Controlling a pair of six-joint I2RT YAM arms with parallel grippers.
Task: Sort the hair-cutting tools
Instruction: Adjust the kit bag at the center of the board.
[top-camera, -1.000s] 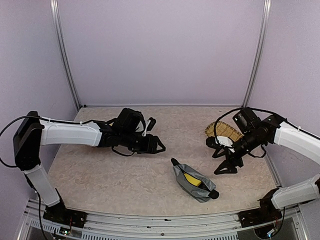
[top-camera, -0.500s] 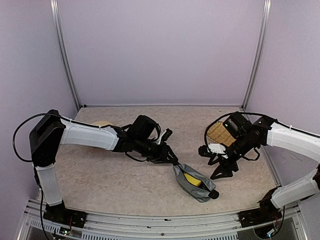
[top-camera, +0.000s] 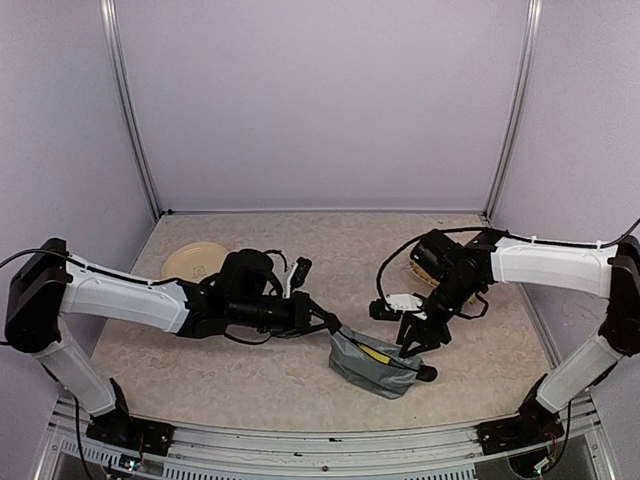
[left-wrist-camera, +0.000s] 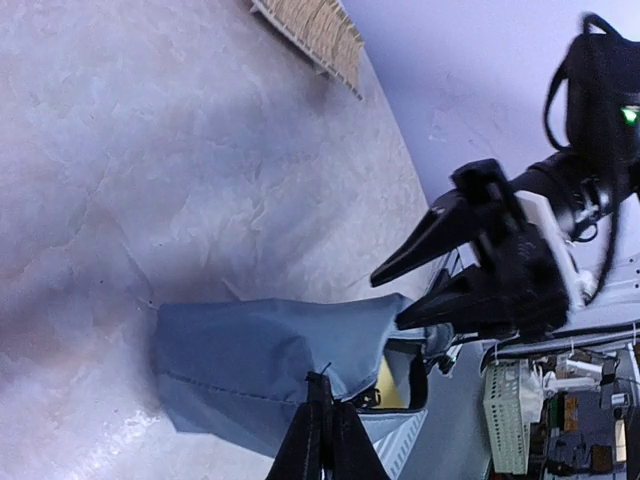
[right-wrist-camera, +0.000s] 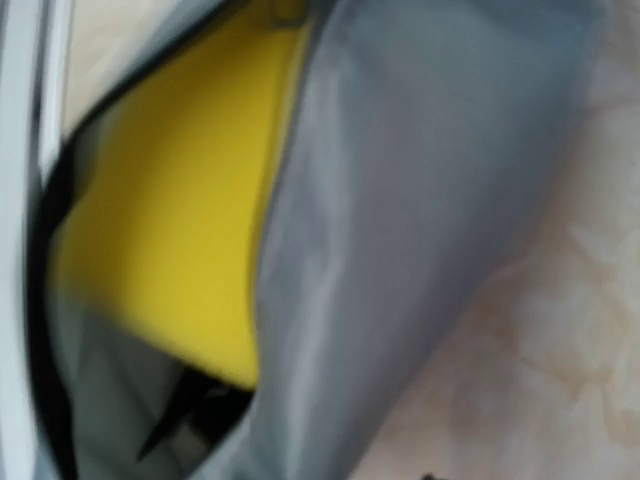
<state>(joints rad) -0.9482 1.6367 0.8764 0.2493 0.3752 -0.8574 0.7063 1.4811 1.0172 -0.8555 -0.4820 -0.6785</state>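
The left gripper (top-camera: 334, 328) pinches the left end of the grey pouch (top-camera: 368, 366), steadying it. The right gripper (top-camera: 413, 340), spread, hovers over its open mouth and probably must dip inside next.

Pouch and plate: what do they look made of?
The pouch looks like grey woven fabric, matte, probably nylon or polyester: it creases softly and shows a stitched seam in the left wrist view. The plate is beige, smooth and rigid-looking. It could be plastic, ceramic or bamboo fibre, but it is too small to tell.
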